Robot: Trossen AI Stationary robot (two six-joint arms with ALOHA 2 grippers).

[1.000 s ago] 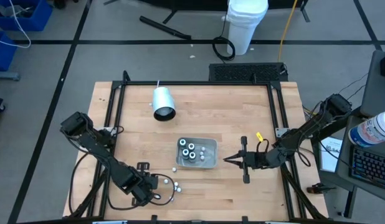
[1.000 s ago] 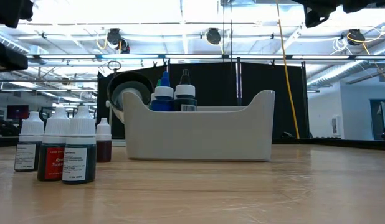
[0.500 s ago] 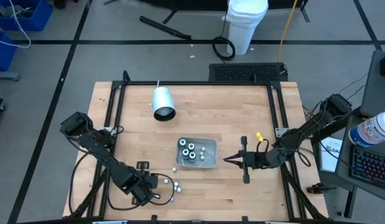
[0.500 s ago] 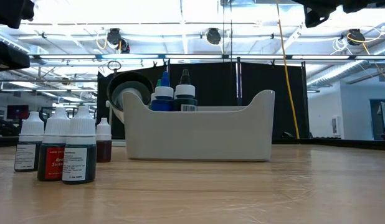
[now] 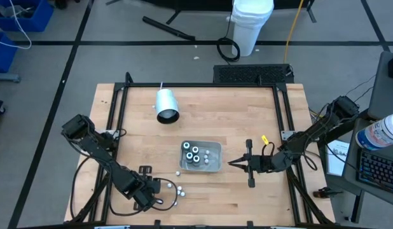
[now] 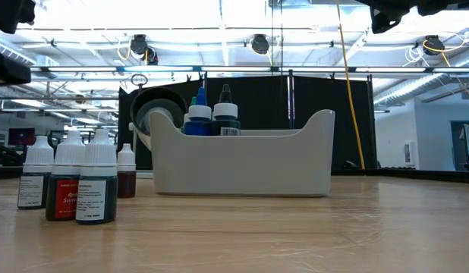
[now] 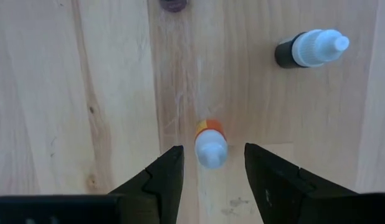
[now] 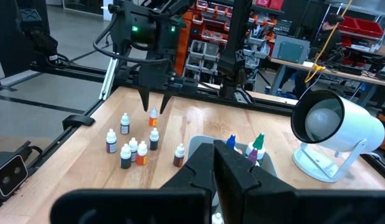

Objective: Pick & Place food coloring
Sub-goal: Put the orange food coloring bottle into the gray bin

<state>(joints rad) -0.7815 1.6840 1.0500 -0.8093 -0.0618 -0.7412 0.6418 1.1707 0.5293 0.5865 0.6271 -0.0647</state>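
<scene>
Food coloring bottle [image 7: 210,144] between left hand [image 7: 211,171] fingers

We are looking at a pale wood bench [image 5: 203,121] with a streaked grain. The tray [image 6: 242,163] is showing off-white, and it is holding bottles [image 6: 212,117] with blue, green and black bodies. The bottles [image 6: 67,182] standing beside it are wearing white caps over dark, red and green liquid. Between the black fingers of the left hand [image 7: 208,171] we are seeing a bottle [image 7: 210,143] with a white cap and an orange body. The cup [image 5: 166,105] is showing white.
</scene>
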